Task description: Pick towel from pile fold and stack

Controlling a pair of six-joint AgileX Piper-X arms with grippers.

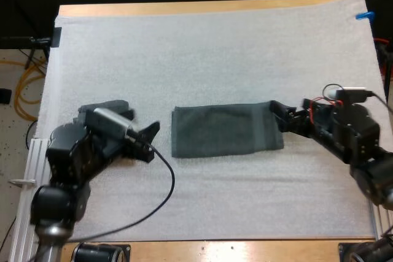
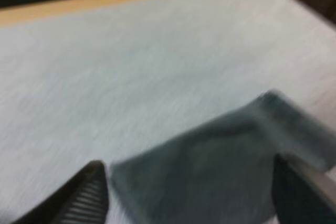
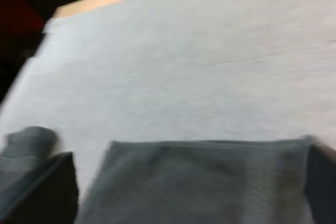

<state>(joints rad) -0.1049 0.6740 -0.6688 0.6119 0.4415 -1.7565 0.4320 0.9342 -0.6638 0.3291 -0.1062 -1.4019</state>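
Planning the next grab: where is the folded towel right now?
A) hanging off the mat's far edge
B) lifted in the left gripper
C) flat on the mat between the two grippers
C: the folded towel lies flat on the mat, with the left gripper just off its left edge and the right gripper well above its right edge.

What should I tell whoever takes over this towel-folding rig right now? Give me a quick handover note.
Left tool: open, just off the left edge of the folded towel, clear of it.
Right tool: open, fingers well above the towel's right edge, not clamped on it.
Towel: a flat, neat rectangle in the middle of the white mat, apparently folded at least once.
Dark lump beside the left arm: may be another towel, hard to tell.
Done: one towel laid out and folded.
Left: probably a last fold, then stacking.
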